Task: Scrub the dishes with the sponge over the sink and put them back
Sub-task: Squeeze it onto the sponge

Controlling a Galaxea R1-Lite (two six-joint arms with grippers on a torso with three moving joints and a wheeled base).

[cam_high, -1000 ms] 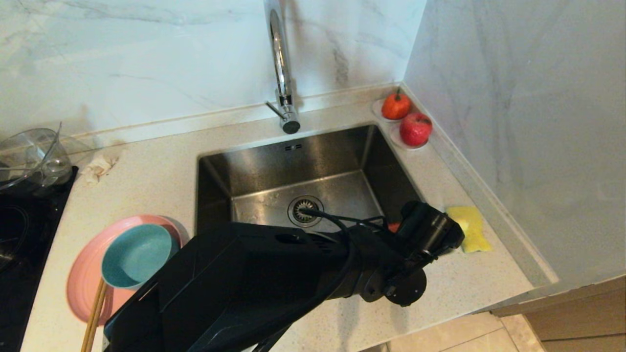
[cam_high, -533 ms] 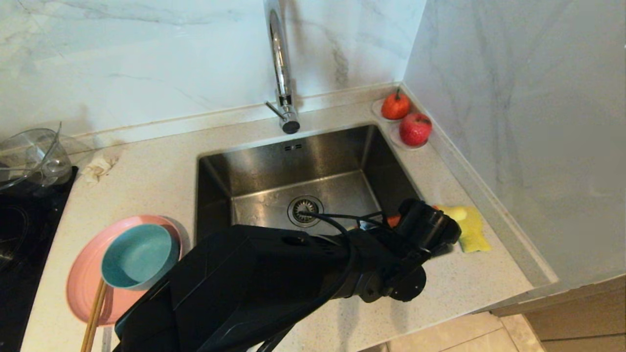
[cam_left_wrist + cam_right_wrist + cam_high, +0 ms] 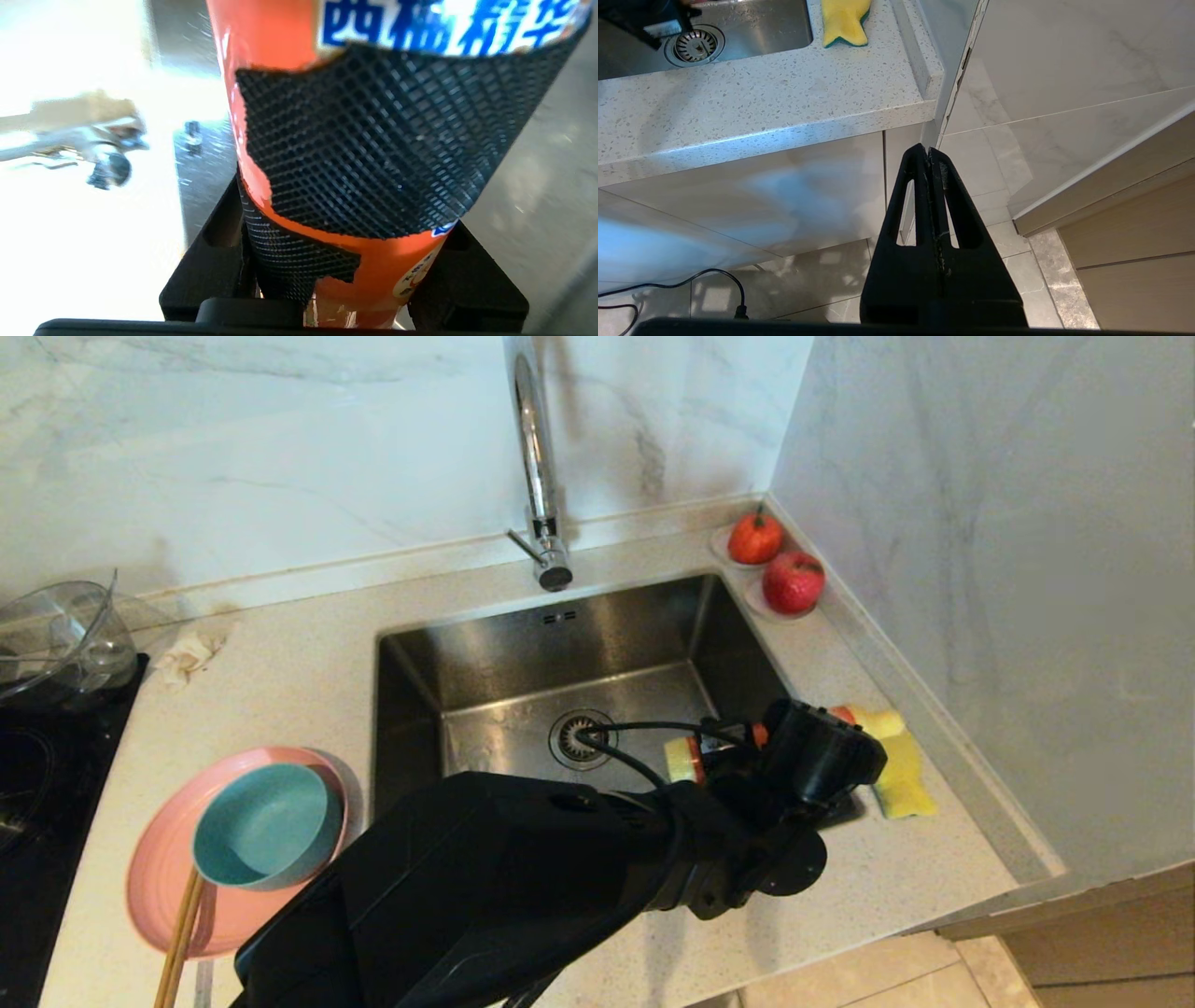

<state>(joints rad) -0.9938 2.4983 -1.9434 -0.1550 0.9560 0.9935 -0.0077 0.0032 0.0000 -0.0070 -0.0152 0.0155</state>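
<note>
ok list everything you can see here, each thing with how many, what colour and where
sink: one, steel, middle of counter
faucet: one, chrome, behind sink
plate: one, pink, counter left of sink
bowl: one, teal, on plate
chopsticks: pair, wooden, leaning on plate's near edge
sponge: one, yellow, counter right of sink
glass bowl: one, clear, far left
fruits: two, red, back right corner
bottle: one, orange, held over the sink
left claw: gripping bottle
right claw: shut, parked below counter edge

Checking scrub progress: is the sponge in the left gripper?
No: the sponge lies on the counter beside the sink, while the left gripper clamps an orange bottle.
</note>
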